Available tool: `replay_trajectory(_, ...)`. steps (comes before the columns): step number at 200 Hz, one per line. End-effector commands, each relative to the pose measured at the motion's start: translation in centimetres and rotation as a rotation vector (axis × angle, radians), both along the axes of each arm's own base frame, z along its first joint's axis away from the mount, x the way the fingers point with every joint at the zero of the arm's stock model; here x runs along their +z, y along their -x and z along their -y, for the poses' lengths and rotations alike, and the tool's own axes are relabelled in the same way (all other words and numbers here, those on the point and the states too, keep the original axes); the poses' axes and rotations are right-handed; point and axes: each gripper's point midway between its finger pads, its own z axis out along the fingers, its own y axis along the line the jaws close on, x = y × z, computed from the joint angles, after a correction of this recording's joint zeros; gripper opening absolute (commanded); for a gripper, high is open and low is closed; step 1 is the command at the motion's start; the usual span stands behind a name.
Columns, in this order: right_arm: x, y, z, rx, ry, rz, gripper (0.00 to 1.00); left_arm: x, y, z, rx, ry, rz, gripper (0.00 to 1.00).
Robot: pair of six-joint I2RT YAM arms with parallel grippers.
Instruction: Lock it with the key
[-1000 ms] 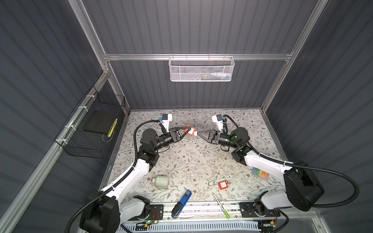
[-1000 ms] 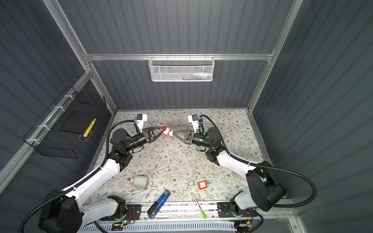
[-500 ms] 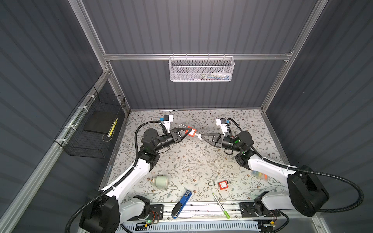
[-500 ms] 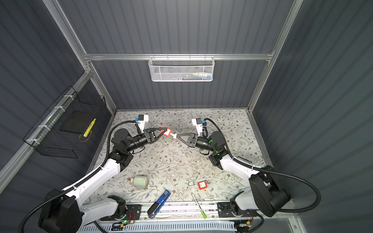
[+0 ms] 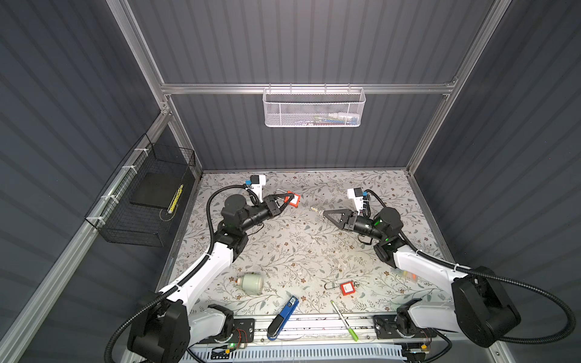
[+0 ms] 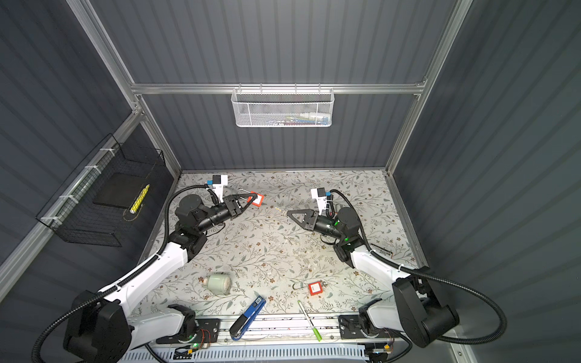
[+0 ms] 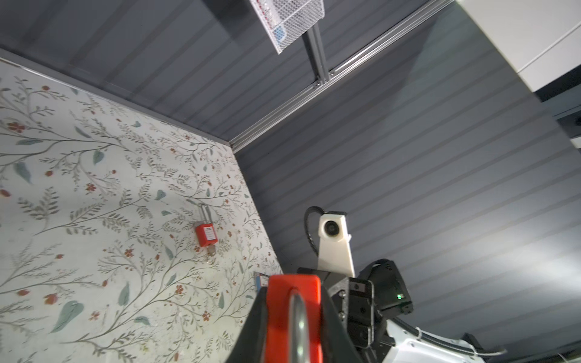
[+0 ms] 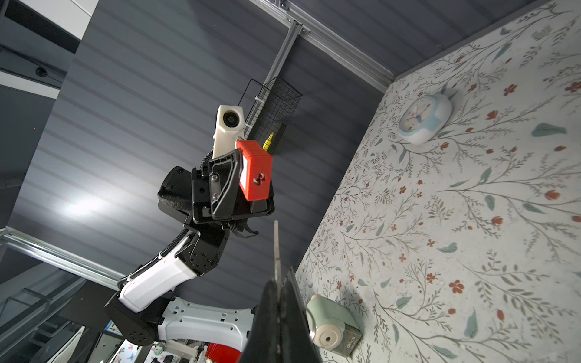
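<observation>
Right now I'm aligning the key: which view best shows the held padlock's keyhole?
The right wrist view: the red padlock turns its underside to that camera, keyhole plain, the key also in frame. Both top views show only a small red body; the left wrist view shows its shackle end.

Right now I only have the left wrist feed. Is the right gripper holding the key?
Observer: Yes. In the right wrist view the right gripper is shut on the key, with the blade sticking out past the tips.
Operator: Keyhole facing it?
Observer: Yes. The held padlock shows its keyhole to that camera.
Operator: Inserted?
Observer: No. In both top views the key and the held padlock are apart, with a gap between them.
</observation>
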Motion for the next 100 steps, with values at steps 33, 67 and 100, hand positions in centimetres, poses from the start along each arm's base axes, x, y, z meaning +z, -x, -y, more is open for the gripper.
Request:
replay_trajectory(33, -2.8, -0.2, 1.6, -0.107, 0.161, -0.023, 0.0, -13.0, -2.1, -1.5, 0.001, -0.368, -0.306, 0.0)
replay_trajectory(67, -5.2, -0.8, 2.5, -0.173, 0.236, -0.084, 0.0, -17.8, -2.9, -1.3, -0.091, -0.452, -0.405, 0.0)
replay_trajectory(100, -7.0, -1.1, 3.5, -0.244, 0.25, -0.121, 0.0, -21.0, -3.7, -2.3, -0.141, -0.505, -0.502, 0.0)
